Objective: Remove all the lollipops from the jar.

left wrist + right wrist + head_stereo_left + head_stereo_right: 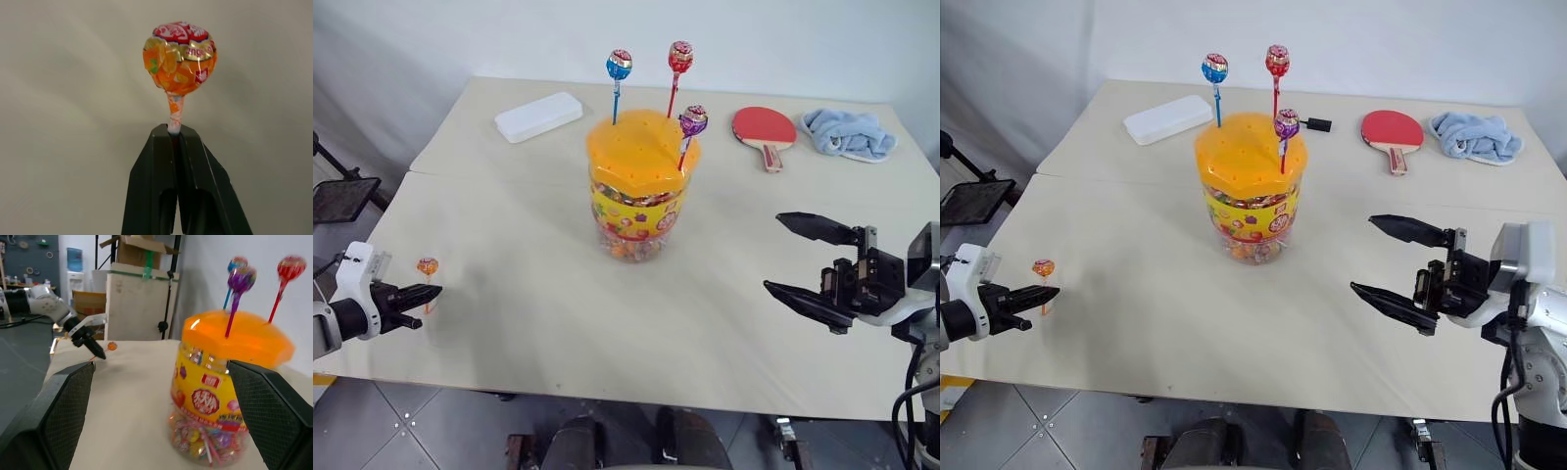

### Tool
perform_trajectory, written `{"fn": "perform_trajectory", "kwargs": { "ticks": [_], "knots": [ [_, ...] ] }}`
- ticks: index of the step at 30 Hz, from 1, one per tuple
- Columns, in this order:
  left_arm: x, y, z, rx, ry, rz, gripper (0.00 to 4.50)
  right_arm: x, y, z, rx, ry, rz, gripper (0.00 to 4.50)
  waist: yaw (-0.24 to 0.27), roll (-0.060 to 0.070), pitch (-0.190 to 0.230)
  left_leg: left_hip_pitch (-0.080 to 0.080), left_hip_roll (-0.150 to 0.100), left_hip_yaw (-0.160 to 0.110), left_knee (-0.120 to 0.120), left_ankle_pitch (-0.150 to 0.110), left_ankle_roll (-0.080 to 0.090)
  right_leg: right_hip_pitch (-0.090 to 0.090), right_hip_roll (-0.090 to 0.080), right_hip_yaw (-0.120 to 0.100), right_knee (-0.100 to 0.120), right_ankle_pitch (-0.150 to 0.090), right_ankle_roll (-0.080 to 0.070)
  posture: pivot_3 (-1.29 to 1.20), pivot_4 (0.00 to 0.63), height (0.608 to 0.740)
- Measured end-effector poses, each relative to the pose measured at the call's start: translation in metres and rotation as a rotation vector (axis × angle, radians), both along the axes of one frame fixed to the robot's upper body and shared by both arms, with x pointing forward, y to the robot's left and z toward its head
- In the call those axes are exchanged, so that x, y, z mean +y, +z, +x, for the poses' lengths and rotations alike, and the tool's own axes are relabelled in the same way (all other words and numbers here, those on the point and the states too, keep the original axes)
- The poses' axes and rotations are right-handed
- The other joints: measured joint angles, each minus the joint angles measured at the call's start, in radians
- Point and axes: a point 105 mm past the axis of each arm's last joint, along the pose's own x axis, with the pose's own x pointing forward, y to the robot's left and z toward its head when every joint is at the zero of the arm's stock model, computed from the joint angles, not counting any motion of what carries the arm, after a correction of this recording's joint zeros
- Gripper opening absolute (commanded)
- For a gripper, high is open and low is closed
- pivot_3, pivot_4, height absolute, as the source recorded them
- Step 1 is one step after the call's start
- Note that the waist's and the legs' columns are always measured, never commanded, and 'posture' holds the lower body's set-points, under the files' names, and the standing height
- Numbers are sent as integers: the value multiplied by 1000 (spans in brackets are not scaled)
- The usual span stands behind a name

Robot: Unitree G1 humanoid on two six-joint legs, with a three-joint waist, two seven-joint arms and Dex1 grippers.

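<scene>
Lollipops are being pulled one at a time — the left gripper (pixel 429 292), low over the table's (pixel 529 323) near left edge, is clamping the orange lollipop (pixel 428 265) by its stick, probably to set it down. The right gripper (pixel 803 257) is waiting spread wide near the jar (pixel 638 186), which is holding blue (pixel 619 65), red (pixel 680 56) and purple (pixel 693 120) ones in its lid.

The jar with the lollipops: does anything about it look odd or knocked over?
Nothing is spilled or tipped. The jar stands upright with three lollipops in its lid: blue, red and purple, the red one leaning slightly. The orange lollipop is away from the jar, held by its stick in the left gripper near the table's edge.
</scene>
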Motion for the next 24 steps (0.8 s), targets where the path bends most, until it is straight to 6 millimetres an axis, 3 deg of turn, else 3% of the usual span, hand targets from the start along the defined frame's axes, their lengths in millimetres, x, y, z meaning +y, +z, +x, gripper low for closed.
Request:
{"fn": "perform_trajectory", "kwargs": {
  "ticks": [2,5,13,17,19,21,24],
  "knots": [
    [-2,-2,0,7,3,-2,53,-2,-2,1,5,1,-8,4500,-5,1,0,0,0,0,-1,0,0,0,0,0,0,0,0,0,150,740],
    [-3,-5,1,14,11,-8,746,-4,-6,2,13,0,-32,4500,-6,4,-1,0,0,1,-1,0,0,0,0,-1,1,0,0,0,150,740],
    [-11,-4,1,38,-32,-35,3030,-6,-8,1,19,-3,-47,4500,-9,8,-4,2,0,1,-1,1,-2,-1,0,0,1,-1,-3,0,150,740],
    [3,3,-13,62,-49,-49,4310,-16,-2,1,4,-63,-37,4500,-18,8,-3,1,2,1,-2,0,-3,-3,0,0,2,-2,-4,0,150,740],
    [20,13,-28,89,-46,-50,4471,-23,5,0,-12,-104,-14,4500,-28,6,-3,1,3,1,-3,0,-3,-4,1,-1,3,-3,-5,0,150,740],
    [27,38,-36,36,-102,-54,4471,-31,13,0,-32,-146,11,4500,-32,6,-2,1,2,1,-4,0,-3,-4,1,-1,2,-3,-5,0,150,740],
    [6,72,-34,-138,-321,-78,4471,-35,21,1,-45,-175,42,4500,-22,7,-2,1,1,1,-4,0,-3,-3,-1,-2,0,-3,-5,0,150,740]
  ]
}}
